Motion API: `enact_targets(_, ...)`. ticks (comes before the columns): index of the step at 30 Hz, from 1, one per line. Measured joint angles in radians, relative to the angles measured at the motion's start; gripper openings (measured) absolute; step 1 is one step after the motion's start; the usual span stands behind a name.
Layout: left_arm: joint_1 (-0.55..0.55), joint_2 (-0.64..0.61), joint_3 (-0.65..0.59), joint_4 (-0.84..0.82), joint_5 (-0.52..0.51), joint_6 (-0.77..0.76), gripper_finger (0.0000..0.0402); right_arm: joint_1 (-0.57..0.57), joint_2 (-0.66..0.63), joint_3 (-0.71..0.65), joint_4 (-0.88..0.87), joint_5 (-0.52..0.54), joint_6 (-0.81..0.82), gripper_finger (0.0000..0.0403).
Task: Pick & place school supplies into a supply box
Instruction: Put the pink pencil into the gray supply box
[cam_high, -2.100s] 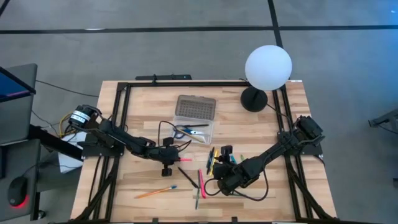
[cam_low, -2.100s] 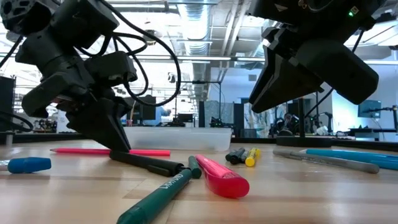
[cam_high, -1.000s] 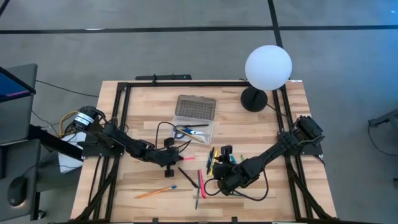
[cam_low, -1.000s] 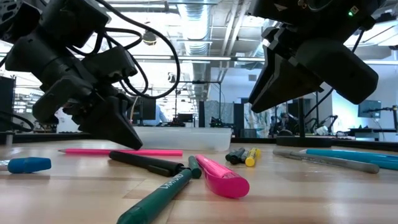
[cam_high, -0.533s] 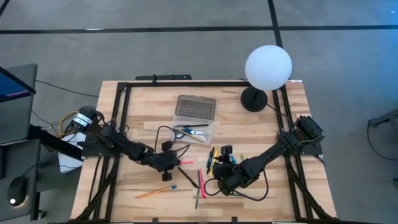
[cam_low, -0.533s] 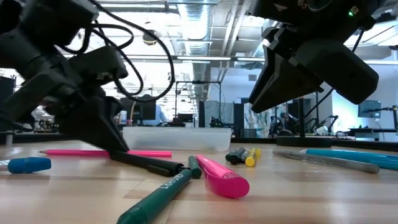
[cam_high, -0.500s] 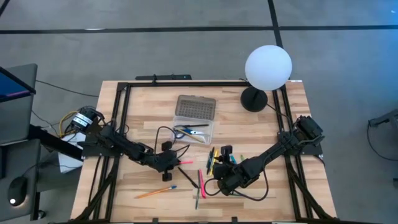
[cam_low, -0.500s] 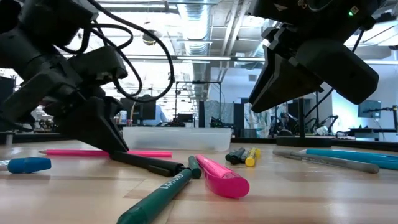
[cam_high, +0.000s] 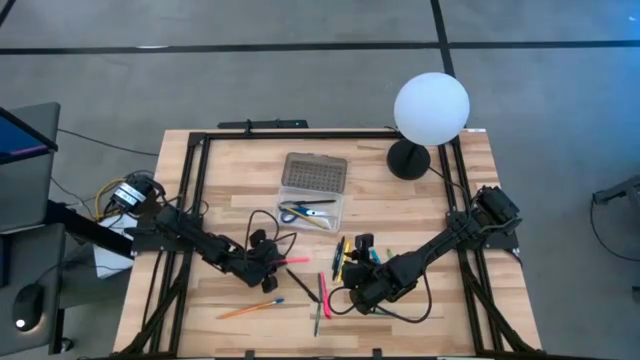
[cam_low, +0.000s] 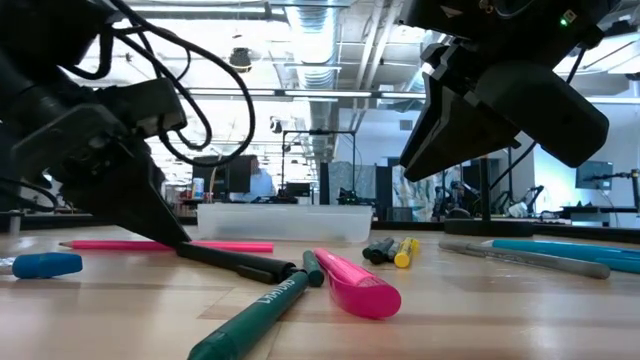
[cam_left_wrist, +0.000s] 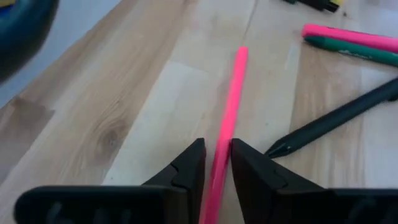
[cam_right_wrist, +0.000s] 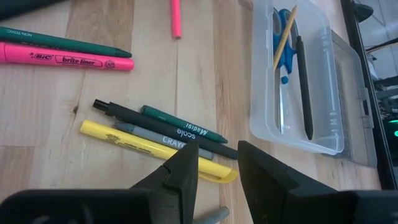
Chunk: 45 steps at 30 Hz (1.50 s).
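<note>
Pink pencil (cam_left_wrist: 225, 134) was seen lying between the slightly parted fingers of the left gripper (cam_left_wrist: 216, 163), its long axis running straight ahead of them. Open fingers were shown by the right gripper (cam_right_wrist: 215, 163), held above a yellow highlighter (cam_right_wrist: 155, 152). "BIC brite liner" was read on a pink highlighter (cam_right_wrist: 65, 58), "Adisi" on a green pen (cam_right_wrist: 182, 124). Blue scissors (cam_right_wrist: 283, 46) lay lengthwise in the clear supply box (cam_right_wrist: 297, 135).

Two blk jointed arms w/ looping cables.
</note>
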Motion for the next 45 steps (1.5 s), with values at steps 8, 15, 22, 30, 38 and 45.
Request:
enact_targets(8,-0.017,0.000,-0.001,-0.032,-0.015,-0.090,0.0010,0.000,0.000,0.000,0.000,-0.001,0.000,0.0108)
enact_targets(15,-0.028,0.001,-0.001,-0.041,-0.035,-0.118,0.0036,0.000,0.000,0.000,0.000,-0.001,0.000,0.0108)
enact_targets(22,-0.031,0.000,-0.001,-0.047,-0.032,-0.102,0.0074,0.000,0.000,0.000,0.000,-0.002,0.000,0.0108)
enact_targets(30,-0.031,0.000,0.000,-0.082,-0.059,-0.101,0.0012,0.000,0.000,0.000,0.000,-0.002,0.000,0.0108)
enact_targets(38,-0.031,0.001,-0.003,-0.056,-0.061,-0.024,0.0004,0.000,0.000,0.000,0.000,-0.002,0.000,0.0108)
enact_targets(45,-0.030,0.005,-0.006,0.009,-0.104,0.033,0.0002,0.000,0.000,0.000,0.000,-0.002,0.000,0.0108)
